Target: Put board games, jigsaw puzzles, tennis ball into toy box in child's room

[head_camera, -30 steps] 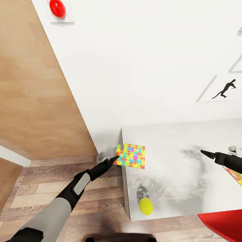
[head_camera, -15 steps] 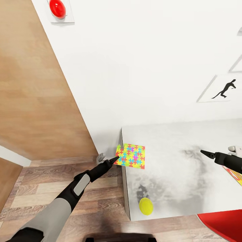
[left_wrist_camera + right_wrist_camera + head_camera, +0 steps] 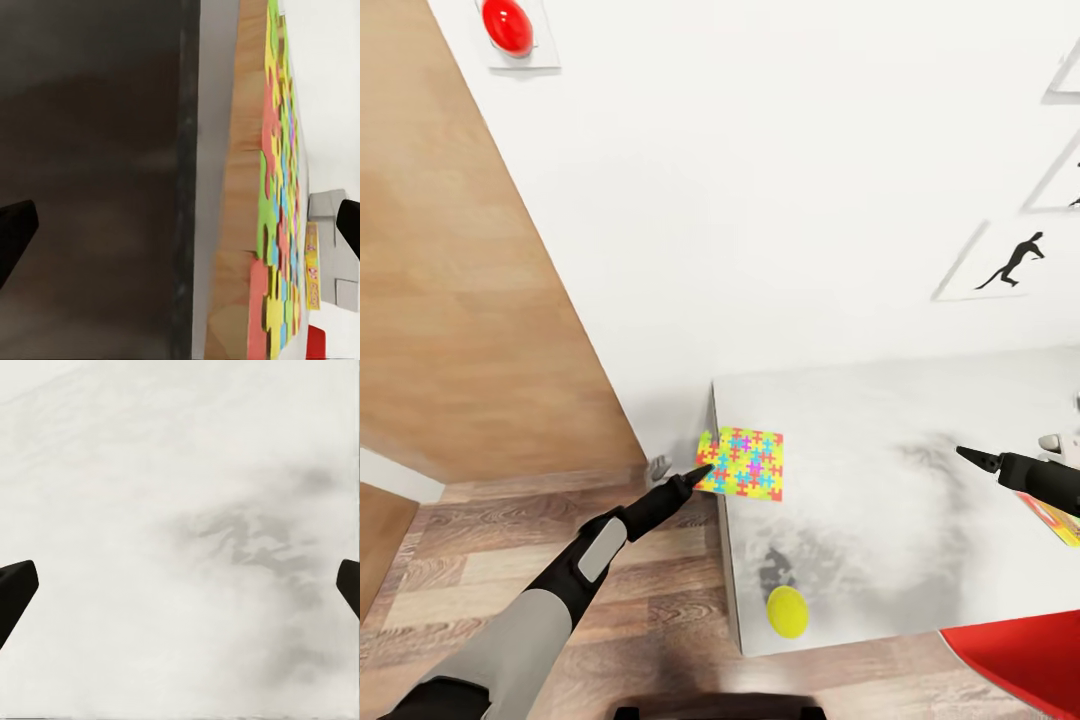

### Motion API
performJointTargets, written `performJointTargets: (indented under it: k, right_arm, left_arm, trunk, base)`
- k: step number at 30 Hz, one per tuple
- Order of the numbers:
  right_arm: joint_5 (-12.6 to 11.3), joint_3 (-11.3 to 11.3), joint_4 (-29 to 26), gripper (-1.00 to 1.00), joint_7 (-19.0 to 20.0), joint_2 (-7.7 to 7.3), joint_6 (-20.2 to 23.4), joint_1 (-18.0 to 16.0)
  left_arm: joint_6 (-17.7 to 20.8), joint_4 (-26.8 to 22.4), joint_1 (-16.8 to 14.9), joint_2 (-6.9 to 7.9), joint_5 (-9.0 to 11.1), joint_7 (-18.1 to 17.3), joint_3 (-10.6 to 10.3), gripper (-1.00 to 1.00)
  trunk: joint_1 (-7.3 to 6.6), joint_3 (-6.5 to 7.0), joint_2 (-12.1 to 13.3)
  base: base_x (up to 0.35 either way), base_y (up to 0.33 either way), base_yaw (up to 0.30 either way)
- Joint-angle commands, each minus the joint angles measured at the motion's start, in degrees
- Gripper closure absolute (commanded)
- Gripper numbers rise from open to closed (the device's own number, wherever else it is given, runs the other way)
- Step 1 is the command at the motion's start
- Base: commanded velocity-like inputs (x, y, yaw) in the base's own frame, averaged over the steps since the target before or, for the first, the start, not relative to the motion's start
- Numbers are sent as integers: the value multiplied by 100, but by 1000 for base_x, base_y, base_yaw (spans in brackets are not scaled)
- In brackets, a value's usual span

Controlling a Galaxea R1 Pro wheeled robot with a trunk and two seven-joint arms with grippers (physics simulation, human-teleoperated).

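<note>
White walls, a wood-plank floor [image 3: 470,540] and a wooden door panel [image 3: 450,300] are framing a white bench [image 3: 880,520] standing against the wall. The left gripper [image 3: 705,468] is hovering at the bench's left edge, its tip just at the near corner of a jigsaw puzzle [image 3: 743,463] that is lying flat by that edge and sticking out slightly past it; in the left wrist view the fingers are standing wide apart, released, with the puzzle [image 3: 281,210] seen edge-on between them and nothing grasped. Nearer the robot, close to the bench's front edge, a tennis ball [image 3: 787,612] is resting, well apart from the puzzle. The right gripper [image 3: 966,455] is hanging over the bench's bare middle, fingers also spread and holding nothing, with only white surface between them in the right wrist view. Beside the right arm, a second colourful flat panel [image 3: 1055,522] is peeking in at the right border. A black silhouette print [image 3: 1010,262] is hanging on the wall, a red round lamp [image 3: 507,25] is sitting high up, and a red curved object [image 3: 1025,665] is showing at the lower right.
</note>
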Motion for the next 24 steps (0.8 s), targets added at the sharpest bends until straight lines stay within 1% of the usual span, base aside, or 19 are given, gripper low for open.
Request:
performJointTargets:
  k: [1, 5, 9, 10, 24]
  right_arm:
    - [60, -6, -5, -100, 59, 1, 24, -7]
    - [60, -6, -5, -100, 60, 0, 24, -7]
    - [60, -6, -5, -100, 61, 1, 24, -7]
    - [60, -6, -5, -100, 62, 1, 24, -7]
    - [60, -6, -5, -100, 65, 15, 25, -7]
  left_arm:
    - [52, 0, -3, 1, 60, -2, -6, -100]
    - [51, 0, -3, 1, 60, -2, -1, -100]
    - [51, 0, -3, 0, 60, -2, 2, -100]
    - [51, 0, -3, 0, 60, -2, 1, 100]
    - [51, 0, -2, 0, 63, -6, 0, 100]
  trunk:
    - [3, -8, -10]
    - [3, -8, -10]
    - [3, -8, -10]
    - [3, -8, -10]
    - [3, -8, -10]
  base:
    - [0, 0, -186]
    - [0, 0, -164]
    - [0, 0, -82]
    - [0, 0, -55]
    - [0, 0, -10]
